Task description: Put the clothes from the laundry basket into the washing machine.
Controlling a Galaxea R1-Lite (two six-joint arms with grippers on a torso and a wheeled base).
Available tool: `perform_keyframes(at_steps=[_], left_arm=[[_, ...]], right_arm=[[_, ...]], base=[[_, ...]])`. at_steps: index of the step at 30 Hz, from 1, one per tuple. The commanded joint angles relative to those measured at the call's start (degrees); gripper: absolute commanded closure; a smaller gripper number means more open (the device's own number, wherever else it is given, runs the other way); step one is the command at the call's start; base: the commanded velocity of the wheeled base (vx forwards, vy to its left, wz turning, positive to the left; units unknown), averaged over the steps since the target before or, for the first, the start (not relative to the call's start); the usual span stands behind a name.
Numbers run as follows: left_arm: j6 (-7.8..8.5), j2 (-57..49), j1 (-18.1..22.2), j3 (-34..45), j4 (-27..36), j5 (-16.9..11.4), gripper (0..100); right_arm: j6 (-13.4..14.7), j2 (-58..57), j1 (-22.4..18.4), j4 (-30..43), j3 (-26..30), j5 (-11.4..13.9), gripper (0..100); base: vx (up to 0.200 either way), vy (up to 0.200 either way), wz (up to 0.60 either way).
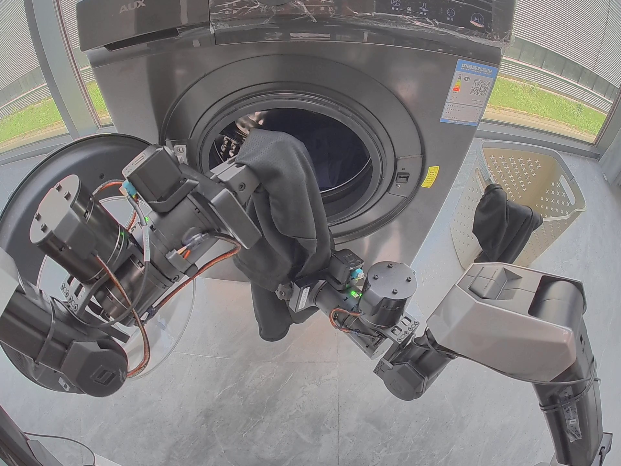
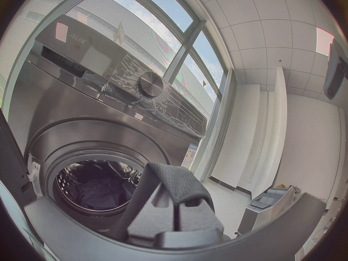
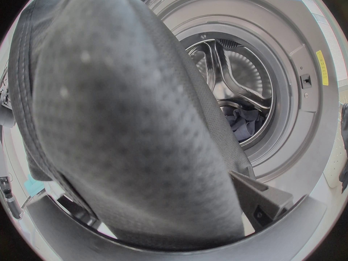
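A dark grey garment (image 1: pixel 288 215) hangs in front of the washing machine's open drum (image 1: pixel 336 156). My left gripper (image 1: pixel 242 166) is shut on its top edge, level with the drum's left rim; the cloth folds over the fingertips (image 2: pixel 174 185). The garment's lower part drapes over my right gripper (image 1: pixel 291 289), below the drum mouth, and hangs close in front of the right wrist camera as grey cloth (image 3: pixel 127 127). A dark blue garment (image 3: pixel 246 122) (image 2: pixel 98 196) lies inside the drum. The white laundry basket (image 1: pixel 540 182) stands on the floor at the right, with a black garment (image 1: pixel 504 224) hanging over its rim.
The machine's round door (image 1: pixel 77 163) is swung open to the left, behind my left arm. Grey tiled floor (image 1: pixel 259 402) lies open in front of the machine. Windows run behind and beside the machine.
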Motion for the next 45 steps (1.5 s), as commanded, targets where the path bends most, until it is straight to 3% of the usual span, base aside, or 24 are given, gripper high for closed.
perform_keyframes(at_steps=[1,7,18,31,37,38,45], left_arm=[[-0.12,-0.02,-0.05,-0.24,-0.01,0.01,100],[-0.39,-0.02,1.09,-1.47,0.07,0.1,100],[-0.47,1.21,7.69,-1.47,0.16,0.01,100],[0.05,7.01,8.39,6.0,0.07,-0.78,100],[3.83,12.9,9.09,7.93,-0.1,-0.87,100],[4.27,13.42,9.0,7.93,-0.1,-0.87,0],[4.8,14.57,8.48,11.1,-0.1,-1.05,0]], right_arm=[[0.08,2.06,-0.05,-0.01,-1.68,-0.26,100],[0.43,1.27,-1.28,-0.36,-0.54,-0.35,100],[0.43,-7.61,-5.76,-0.89,6.4,-0.44,100],[0.61,-16.22,-6.64,-0.54,6.49,-0.79,100],[0.61,-18.95,-4.44,-0.18,6.76,-0.79,100],[0.61,-19.04,-4.18,-0.1,6.76,-0.79,100],[0.61,-18.77,-3.56,-0.1,6.32,-0.79,100]], base=[[0.0,0.0,0.0],[0.0,0.0,0.0],[0.0,0.0,0.0],[0.0,0.0,0.0],[0.0,0.0,0.0],[0.0,0.0,0.0],[0.0,0.0,0.0]])
